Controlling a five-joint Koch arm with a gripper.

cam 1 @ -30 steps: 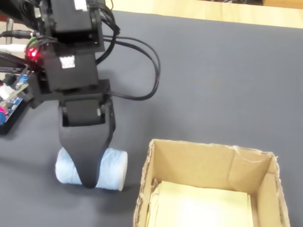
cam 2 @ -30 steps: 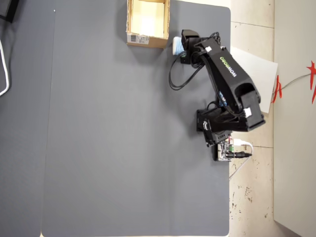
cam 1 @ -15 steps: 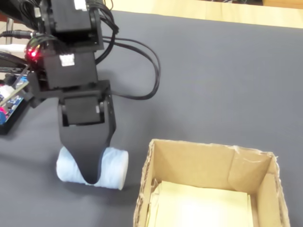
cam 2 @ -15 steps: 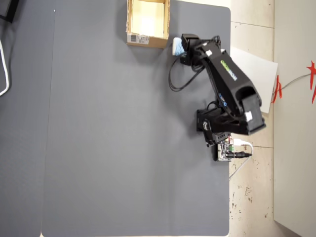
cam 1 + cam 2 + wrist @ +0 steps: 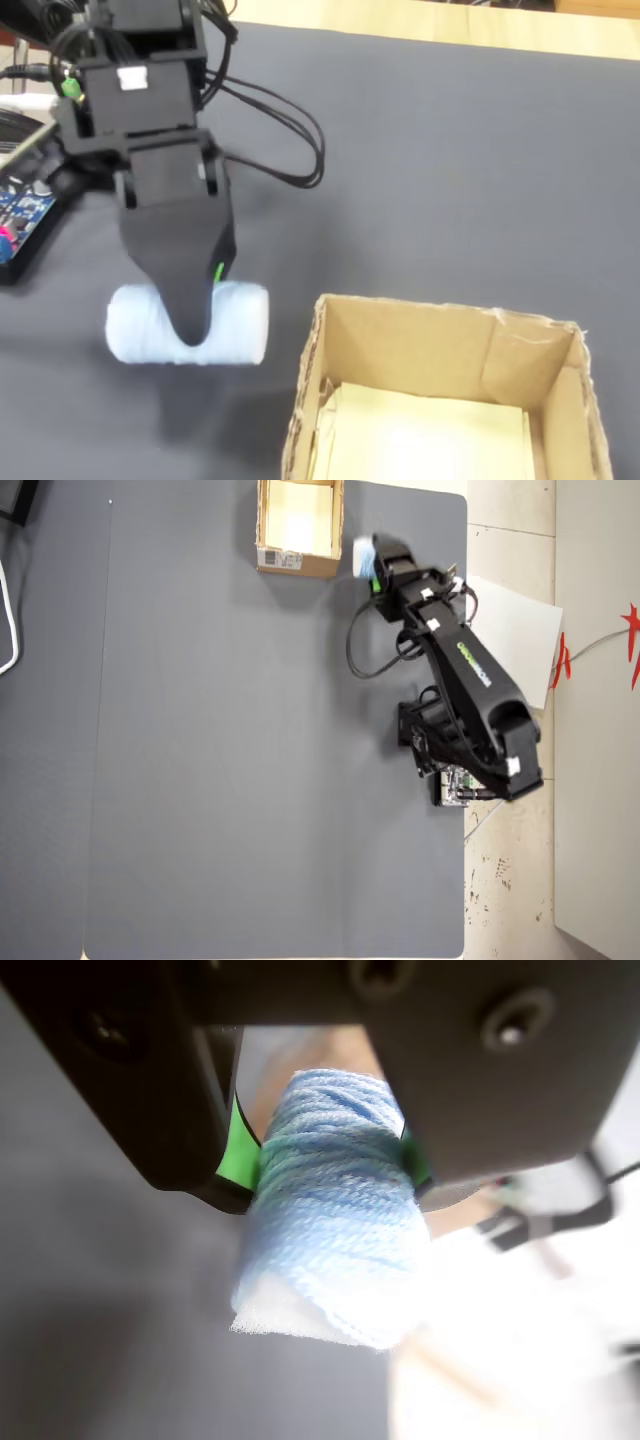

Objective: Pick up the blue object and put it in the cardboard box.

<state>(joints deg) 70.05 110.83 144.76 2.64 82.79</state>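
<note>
Gripper (image 5: 330, 1165) clamped on the blue object (image 5: 335, 1215), green pads pressing both sides of it. Fixed view: blue object (image 5: 240, 322) held above the grey mat (image 5: 450, 170), just left of the cardboard box (image 5: 400, 340), outside its walls.

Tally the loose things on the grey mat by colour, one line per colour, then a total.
Light blue: 1, the blue object, clamped in the gripper
Tan-brown: 1, the cardboard box
Total: 2
</note>
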